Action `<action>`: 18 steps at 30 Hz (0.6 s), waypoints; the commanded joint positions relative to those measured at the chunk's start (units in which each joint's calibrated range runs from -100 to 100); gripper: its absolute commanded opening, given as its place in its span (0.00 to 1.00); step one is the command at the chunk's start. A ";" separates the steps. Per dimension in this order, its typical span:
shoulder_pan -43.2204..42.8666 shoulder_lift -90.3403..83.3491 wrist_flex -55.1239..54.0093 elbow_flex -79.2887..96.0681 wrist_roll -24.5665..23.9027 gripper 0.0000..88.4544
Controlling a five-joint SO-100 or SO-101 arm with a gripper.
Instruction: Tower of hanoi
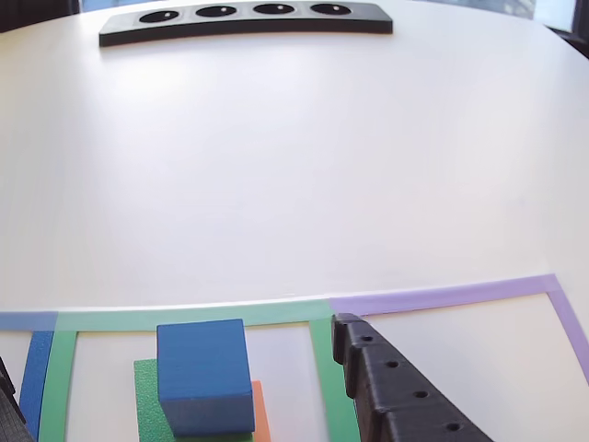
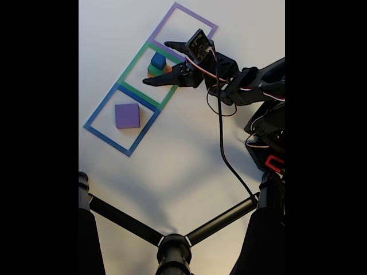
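Other view: the blue cube (image 1: 204, 373) is sitting at lower left of the frame on the green cube (image 1: 147, 405), with an edge of the orange block (image 1: 261, 414) showing beneath at the right; the stack is standing inside the green tape square (image 1: 193, 316). One black finger (image 1: 396, 387) of the claw is entering from the lower right corner, its tip lying just right of the stack, across the green tape strip, and apart from the blocks. The purple tape square (image 1: 442, 296) is running off to the right; a black power strip (image 1: 247, 22) is lying along the top of the worktop (image 1: 294, 157). Fixed view: the claw (image 2: 153, 62) is hanging spread wide at upper centre, one finger reaching left above the stack and the other below it, so the blue cube (image 2: 158, 60) is lying in the gap between them, a little toward the claw's base; nothing is being pinched. The purple slab (image 2: 127, 116) is resting alone in the blue tape square (image 2: 94, 112) at centre left, well apart from the claw. Judgement: the coming move is turning on the top cube sitting between the spread fingers, which would need to descend and close across it. A black stand (image 2: 172, 249) is crossing the bottom of the frame.
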 commanded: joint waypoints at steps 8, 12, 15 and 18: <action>-2.00 2.57 -3.05 -3.49 0.00 0.48; -2.38 2.90 -3.05 -3.21 0.00 0.48; -2.76 2.98 -3.05 -2.76 0.00 0.48; -2.99 3.14 -3.05 -2.30 0.00 0.47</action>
